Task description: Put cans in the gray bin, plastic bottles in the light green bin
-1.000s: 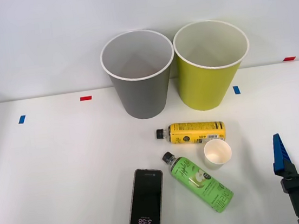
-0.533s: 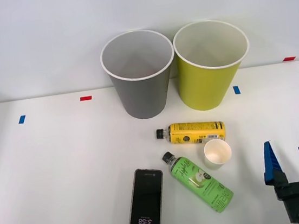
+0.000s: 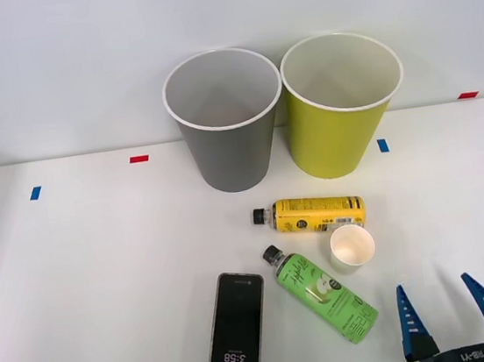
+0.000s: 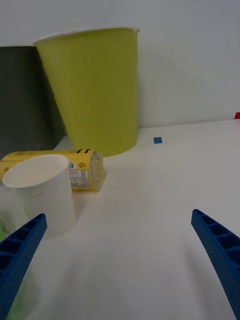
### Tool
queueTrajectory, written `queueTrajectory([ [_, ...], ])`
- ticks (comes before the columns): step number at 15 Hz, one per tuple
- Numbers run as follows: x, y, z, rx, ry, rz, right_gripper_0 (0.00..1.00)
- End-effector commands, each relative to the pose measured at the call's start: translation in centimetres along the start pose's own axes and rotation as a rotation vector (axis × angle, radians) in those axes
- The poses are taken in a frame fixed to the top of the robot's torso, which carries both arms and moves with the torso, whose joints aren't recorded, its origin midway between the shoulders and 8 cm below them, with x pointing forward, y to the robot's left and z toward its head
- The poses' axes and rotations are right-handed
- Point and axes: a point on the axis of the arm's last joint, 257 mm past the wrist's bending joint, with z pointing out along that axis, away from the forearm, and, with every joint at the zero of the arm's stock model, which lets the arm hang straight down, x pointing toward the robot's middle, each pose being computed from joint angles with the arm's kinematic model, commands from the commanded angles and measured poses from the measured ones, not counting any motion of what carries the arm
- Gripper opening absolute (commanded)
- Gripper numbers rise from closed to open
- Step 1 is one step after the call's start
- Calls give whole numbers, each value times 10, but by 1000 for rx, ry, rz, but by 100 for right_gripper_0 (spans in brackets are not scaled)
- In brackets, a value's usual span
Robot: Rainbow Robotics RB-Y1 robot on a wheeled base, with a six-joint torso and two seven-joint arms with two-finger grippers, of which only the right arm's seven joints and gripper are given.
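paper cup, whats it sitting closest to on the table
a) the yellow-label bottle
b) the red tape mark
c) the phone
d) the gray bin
a, since the white paper cup stands upright just in front of the label end of the yellow-label bottle, which lies on its side; the wrist view shows the same pair side by side, while the phone and the gray bin sit farther off.

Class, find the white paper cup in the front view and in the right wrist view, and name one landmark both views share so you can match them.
Front view: the white paper cup stands upright just below the yellow-label bottle's base end, beside the green bottle.
Right wrist view: the cup stands in front of the lying yellow-label bottle.
Shared landmark: the light green bin behind both.
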Motion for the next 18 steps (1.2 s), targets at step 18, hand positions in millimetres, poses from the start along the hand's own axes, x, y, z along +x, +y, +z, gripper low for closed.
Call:
queueTrajectory([
  [18,29,15,-84,26,160,-57,100],
])
